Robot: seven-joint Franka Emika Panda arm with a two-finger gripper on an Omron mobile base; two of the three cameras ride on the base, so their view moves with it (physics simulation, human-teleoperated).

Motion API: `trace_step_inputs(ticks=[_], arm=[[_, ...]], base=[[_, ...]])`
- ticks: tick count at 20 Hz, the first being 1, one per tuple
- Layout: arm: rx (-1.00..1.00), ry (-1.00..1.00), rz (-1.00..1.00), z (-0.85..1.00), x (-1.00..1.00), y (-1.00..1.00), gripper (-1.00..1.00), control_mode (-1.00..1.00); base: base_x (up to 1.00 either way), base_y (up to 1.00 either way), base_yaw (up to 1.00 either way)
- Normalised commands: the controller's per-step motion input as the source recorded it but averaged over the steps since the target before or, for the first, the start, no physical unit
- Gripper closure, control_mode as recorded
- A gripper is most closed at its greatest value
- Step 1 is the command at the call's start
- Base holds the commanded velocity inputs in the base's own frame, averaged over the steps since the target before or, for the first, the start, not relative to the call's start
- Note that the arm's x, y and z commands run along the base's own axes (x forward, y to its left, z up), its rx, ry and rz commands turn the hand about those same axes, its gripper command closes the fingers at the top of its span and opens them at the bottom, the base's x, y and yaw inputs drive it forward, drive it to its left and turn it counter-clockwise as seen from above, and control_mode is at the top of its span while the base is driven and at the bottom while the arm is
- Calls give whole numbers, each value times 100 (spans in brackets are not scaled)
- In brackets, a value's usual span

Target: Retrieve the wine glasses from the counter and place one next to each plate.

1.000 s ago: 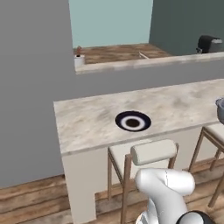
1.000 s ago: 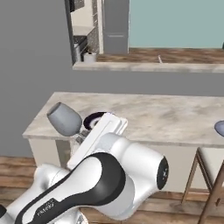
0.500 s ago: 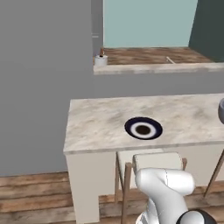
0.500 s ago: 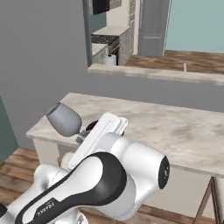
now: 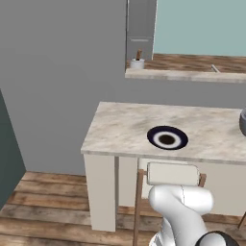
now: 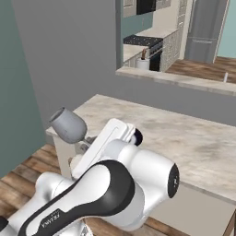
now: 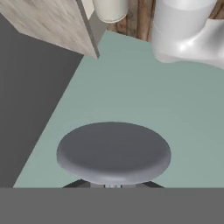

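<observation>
My gripper [image 6: 84,146] is shut on the stem of a smoky grey wine glass [image 6: 68,125], which tilts out beyond the left end of the island. Its bowl also pokes in at the right edge of the left base view as wine glass [image 5: 243,121]. In the hand view the glass's round foot [image 7: 113,151] sits just above my gripper [image 7: 113,185]. One plate [image 5: 166,138], dark-rimmed with a brown centre, lies on the marbled island top [image 5: 120,129]; my arm hides most of the plate [image 6: 137,136] in the right base view. The counter is in view.
A padded stool [image 5: 173,174] stands against the island's near side under the plate. Behind the island a grey wall carries a pass-through ledge [image 5: 187,74] with a small white pot [image 5: 138,63]. Wooden floor runs along the island's left end.
The whole scene has slid to the right in both base views, so the base has moved; the island's left end now shows. The glass stays in my shut gripper.
</observation>
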Motion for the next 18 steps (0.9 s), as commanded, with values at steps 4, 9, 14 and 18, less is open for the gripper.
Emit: trace_step_inputs(ticks=[4, 9, 14, 18], arm=[[0, 0, 0, 0, 0, 0, 100, 100], [0, 0, 0, 0, 0, 0, 100, 100], [0, 0, 5, -9, 72, -9, 100, -100], [1, 1, 7, -20, 72, -8, 100, -100]], base=[[48, -1, 4], [62, -5, 3], [0, 0, 0], [0, 0, 0]])
